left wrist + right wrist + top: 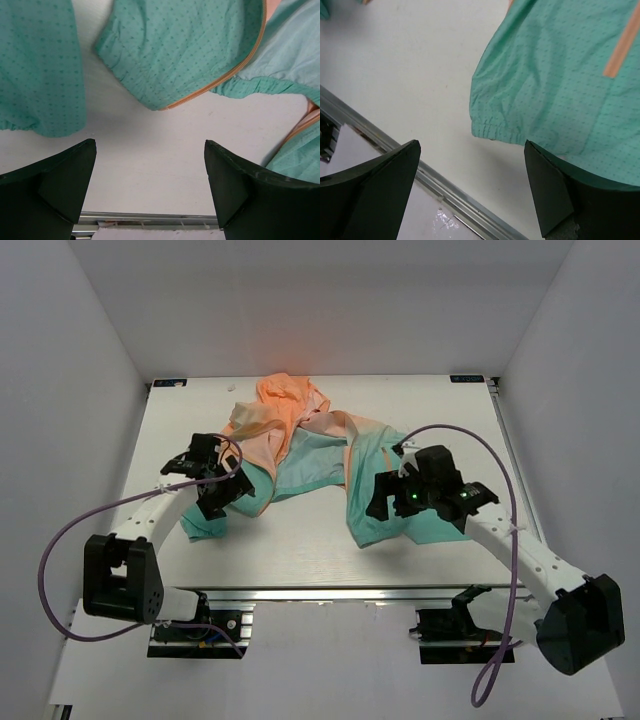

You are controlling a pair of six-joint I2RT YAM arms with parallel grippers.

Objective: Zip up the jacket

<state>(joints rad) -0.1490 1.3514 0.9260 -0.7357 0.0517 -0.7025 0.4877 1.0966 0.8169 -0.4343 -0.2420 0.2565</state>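
jacket [300, 455] lies unzipped, its front splayed toward 4 and 8 o'clock — zipping not started; left gripper [150, 145] and right gripper [472, 145] both spread wide, empty.

Bare desk [300, 540] lies open between the two teal front panels of the jacket [300, 455] and in a strip along the near edge. The left pincer [150, 170] hangs spread over bare surface, with the orange zipper edge [215, 82] ahead of it. The right pincer [470, 172] is also spread over bare desk, and the gathered hem [492, 131] lies just ahead. White walls [80, 360] close off three sides.
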